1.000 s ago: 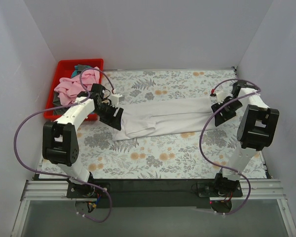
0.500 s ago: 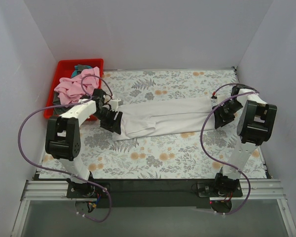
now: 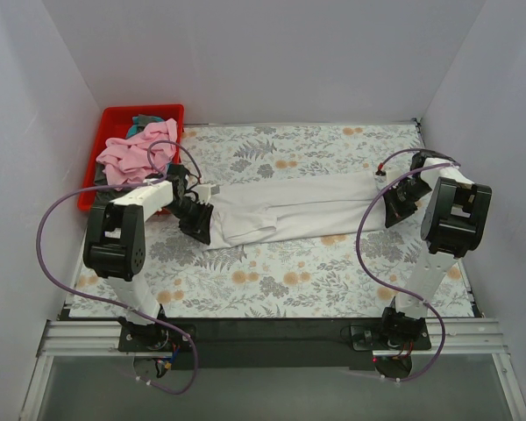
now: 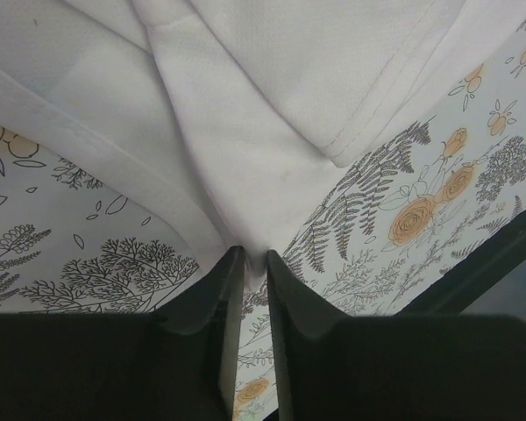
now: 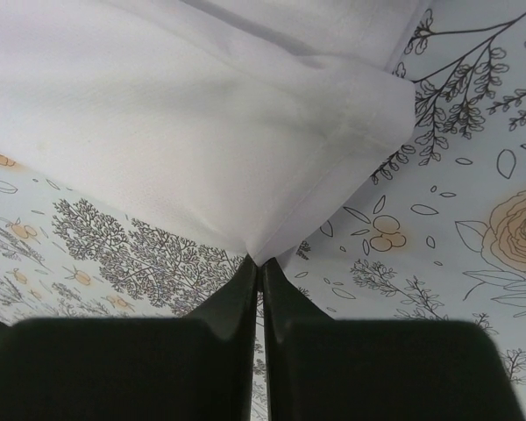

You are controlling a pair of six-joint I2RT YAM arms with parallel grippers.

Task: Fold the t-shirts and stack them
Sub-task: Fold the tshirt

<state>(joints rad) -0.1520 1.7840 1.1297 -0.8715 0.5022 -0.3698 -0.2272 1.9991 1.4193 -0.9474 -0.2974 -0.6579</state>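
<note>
A large white t-shirt [image 3: 298,209] lies folded lengthwise into a long band across the middle of the floral table. My left gripper [image 3: 202,223] is shut on its left end, and white cloth [image 4: 245,184] is pinched between the black fingertips [image 4: 253,260]. At the other end my right gripper [image 3: 394,210] is shut on the band's corner [image 5: 272,167], the cloth drawn to a point at the fingertips [image 5: 260,265]. More t-shirts, pink [image 3: 133,154] with teal and grey under it, lie heaped in the red bin.
The red plastic bin [image 3: 118,118] stands at the back left corner, just behind my left arm. White walls close in the table on three sides. A black rail [image 3: 272,329] runs along the near edge by the arm bases.
Both grippers have lowered onto the ends of the white t-shirt and closed on the cloth. The left arm drew slightly right and down; the shirt itself barely shifted.
</note>
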